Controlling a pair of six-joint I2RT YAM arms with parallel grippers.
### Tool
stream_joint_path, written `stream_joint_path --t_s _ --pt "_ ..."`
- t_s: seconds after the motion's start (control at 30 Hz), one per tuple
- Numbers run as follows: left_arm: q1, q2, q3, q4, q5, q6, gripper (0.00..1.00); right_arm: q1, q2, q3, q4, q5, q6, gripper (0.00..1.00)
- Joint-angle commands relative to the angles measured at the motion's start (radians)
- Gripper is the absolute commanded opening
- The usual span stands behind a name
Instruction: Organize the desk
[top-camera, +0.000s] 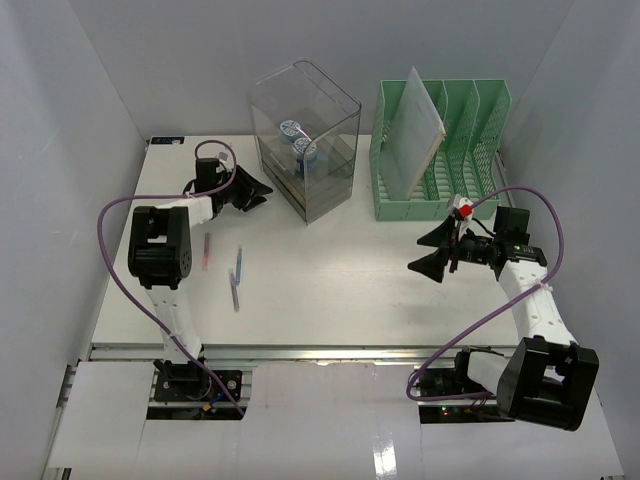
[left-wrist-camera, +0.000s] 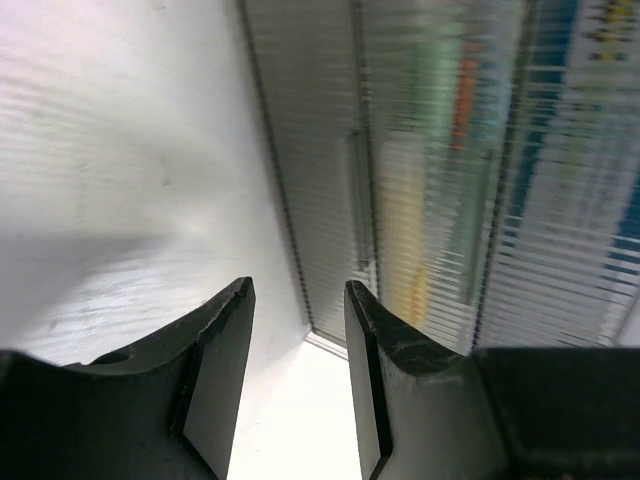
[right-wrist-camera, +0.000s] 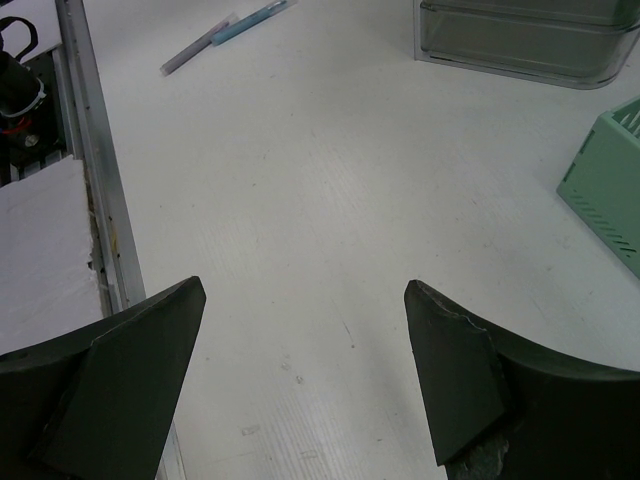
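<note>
Where pale grey walls (top-camera: 90, 80) close in on the left, back and right, the large flat white desk (top-camera: 340, 300) fills the floor of the enclosure, with an aluminium rail (top-camera: 330, 352) along its near edge. Its surface is matte and faintly scuffed in the right wrist view.

At the back centre stands a tall clear plastic box (top-camera: 335, 110) with rounded corners. It holds blue-and-white rolls (top-camera: 300, 140) in its upper part. Just beside it to the right sits a mint-green slotted file rack (top-camera: 480, 150), with a white sheet (top-camera: 415, 125) leaning tilted in its left compartments.

Seen close through the box's ribbed wall in the left wrist view are printed patches of orange, yellow, green and blue. Any lettering there is too blurred to read.

The left end effector (top-camera: 262, 196) hovers near the box's left side, its jaws a narrow gap apart with nothing between them. The right end effector (top-camera: 416, 254) hangs in front of the green rack, jaws spread wide and gripping nothing.

Three pens lie on the left half of the desk. A red pen (top-camera: 206, 252) is well apart from the box, a blue pen (top-camera: 239, 262) is near it, and a purplish pen (top-camera: 233, 293) is just below the blue one.
</note>
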Motion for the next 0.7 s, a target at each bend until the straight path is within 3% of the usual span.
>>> stream_joint_path --t_s 0.0,0.67 --pt "-0.001 -0.036 0.005 0.145 0.091 -0.018 0.51 -0.003 0.000 0.011 -0.002 -0.018 -0.015 0.87" --pt "0.001 0.205 0.161 0.319 0.210 -0.143 0.45 -0.003 0.025 0.011 -0.005 -0.014 -0.019 0.87"
